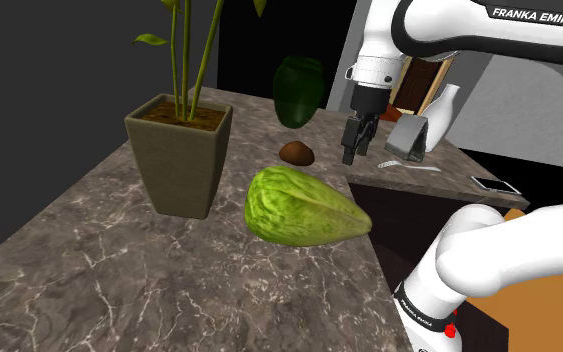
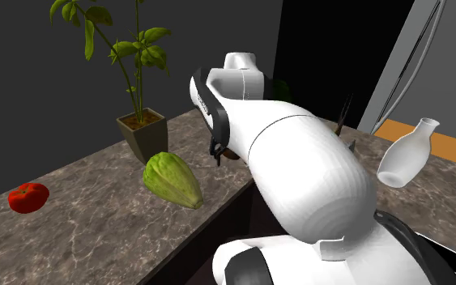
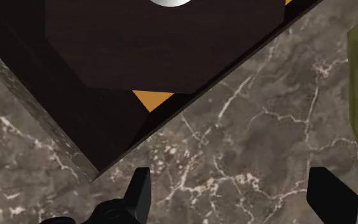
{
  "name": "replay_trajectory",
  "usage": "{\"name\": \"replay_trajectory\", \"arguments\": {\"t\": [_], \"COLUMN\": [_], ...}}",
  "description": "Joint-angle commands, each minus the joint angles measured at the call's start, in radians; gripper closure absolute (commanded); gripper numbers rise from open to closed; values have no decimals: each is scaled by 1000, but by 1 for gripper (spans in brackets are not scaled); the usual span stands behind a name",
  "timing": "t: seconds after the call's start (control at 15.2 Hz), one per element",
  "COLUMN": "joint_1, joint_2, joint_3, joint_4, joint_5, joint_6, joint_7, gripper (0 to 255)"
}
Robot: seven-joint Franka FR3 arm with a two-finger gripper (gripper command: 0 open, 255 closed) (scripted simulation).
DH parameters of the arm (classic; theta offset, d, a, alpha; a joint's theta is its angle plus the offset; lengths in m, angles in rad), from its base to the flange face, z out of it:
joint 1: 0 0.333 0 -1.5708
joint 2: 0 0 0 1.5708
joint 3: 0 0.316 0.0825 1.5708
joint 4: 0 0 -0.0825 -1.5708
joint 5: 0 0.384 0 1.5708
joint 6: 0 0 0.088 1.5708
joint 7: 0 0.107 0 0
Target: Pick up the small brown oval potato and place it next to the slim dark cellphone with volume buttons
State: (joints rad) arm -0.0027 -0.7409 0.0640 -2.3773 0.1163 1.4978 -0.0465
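Hovering just right of the small brown potato (image 1: 297,153) in the shoulder view, the gripper (image 1: 357,153) has its fingers spread wide, nothing between them. Potato sits on the marble counter (image 1: 119,270), just beyond the big green gourd (image 1: 304,208).

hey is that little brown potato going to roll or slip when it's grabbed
The potato is a rounded oval, so it would probably roll on the flat marbled counter if nudged. It looks small and smooth, so the open gripper could squeeze it out sideways unless it closes across the middle. It likely stays rigid.
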Motion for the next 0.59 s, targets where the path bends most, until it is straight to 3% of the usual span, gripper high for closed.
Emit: {"name": "replay_trajectory", "arguments": {"t": [0.0,0.53], "joint_1": [0,73], "joint_2": [0,82], "joint_3": [0,-148], "joint_4": [0,-91], "joint_5": [0,-18], "joint_6": [0,423], "joint_7": [0,-401], "gripper": [0,0]}}
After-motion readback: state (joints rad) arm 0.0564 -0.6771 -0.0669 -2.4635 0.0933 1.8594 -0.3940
